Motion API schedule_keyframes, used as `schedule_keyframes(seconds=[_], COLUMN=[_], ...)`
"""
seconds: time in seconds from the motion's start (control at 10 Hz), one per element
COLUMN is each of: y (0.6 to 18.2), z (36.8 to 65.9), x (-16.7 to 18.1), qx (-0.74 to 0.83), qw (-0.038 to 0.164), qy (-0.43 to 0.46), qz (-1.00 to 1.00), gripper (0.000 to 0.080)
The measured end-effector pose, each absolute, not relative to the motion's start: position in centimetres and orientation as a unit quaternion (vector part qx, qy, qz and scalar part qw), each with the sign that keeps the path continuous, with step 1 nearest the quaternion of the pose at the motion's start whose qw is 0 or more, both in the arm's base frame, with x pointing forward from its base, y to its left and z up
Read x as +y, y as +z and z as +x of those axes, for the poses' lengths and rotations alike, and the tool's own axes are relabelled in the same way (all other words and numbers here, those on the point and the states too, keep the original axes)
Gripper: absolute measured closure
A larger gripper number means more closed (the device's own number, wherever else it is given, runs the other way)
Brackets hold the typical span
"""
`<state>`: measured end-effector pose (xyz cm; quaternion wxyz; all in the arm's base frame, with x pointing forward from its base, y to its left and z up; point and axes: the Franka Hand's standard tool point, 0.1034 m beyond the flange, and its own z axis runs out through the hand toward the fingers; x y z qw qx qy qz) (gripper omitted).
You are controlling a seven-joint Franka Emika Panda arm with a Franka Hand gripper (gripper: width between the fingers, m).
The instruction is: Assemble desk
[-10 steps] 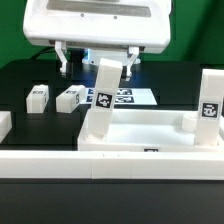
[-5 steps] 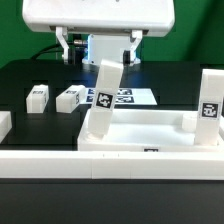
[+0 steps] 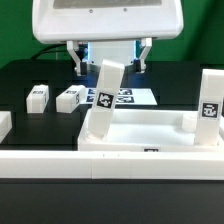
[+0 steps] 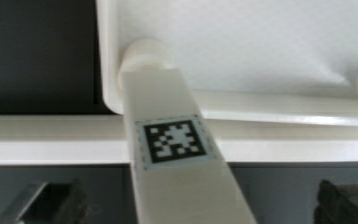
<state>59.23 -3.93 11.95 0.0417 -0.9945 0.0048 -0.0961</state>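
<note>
One long low rail lies nearest, across the front of the black bench. Just behind it sits the slab, wide and white, with raised walls and a tag on its near edge.

Two legs stand on the slab. The tilted leg is at the corner on the exterior view's left, its top leaning toward the exterior view's right and its tag facing the camera. The upright leg is at the corner on the exterior view's right. In the wrist view the tilted leg has its foot at a round socket; whether it is fully seated I cannot tell.

Farther back, on the exterior view's left, the outer leg and the inner leg lie loose on the bench, near each other. The marker board lies flat behind the tilted leg.

Farthest and highest, the end effector hangs over the tilted leg's top. It is spread wide and grips nothing, with its fingers on either side of the leg and clear of it.
</note>
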Motion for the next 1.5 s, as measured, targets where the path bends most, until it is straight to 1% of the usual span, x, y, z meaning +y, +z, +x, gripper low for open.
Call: schedule_keyframes(seconds=[0.1, 0.3, 0.4, 0.5, 0.9, 1.0, 1.1, 1.2, 1.4, 1.5], y=[11.9, 11.8, 12.0, 12.2, 12.1, 12.2, 12.4, 12.7, 12.7, 12.6], z=[59.5, 59.9, 60.4, 60.3, 60.3, 60.3, 60.5, 61.3, 61.5, 61.4], x=[-3.7, -4.0, -4.7, -5.4, -5.5, -5.6, -6.1, -6.8, -6.8, -6.8], qx=[0.002, -0.006, -0.004, -0.005, -0.004, -0.007, -0.044, -0.064, -0.064, -0.064], qw=[0.053, 0.064, 0.062, 0.056, 0.055, 0.053, 0.025, 0.006, 0.006, 0.006], qy=[-0.066, -0.019, -0.022, -0.022, -0.022, -0.020, -0.009, -0.011, -0.012, -0.012], qz=[-0.996, -0.998, -0.998, -0.998, -0.998, -0.998, -0.999, -0.998, -0.998, -0.998], gripper=[0.0151, 0.0151, 0.0151, 0.0151, 0.0151, 0.0151, 0.0151, 0.0151, 0.0151, 0.0195])
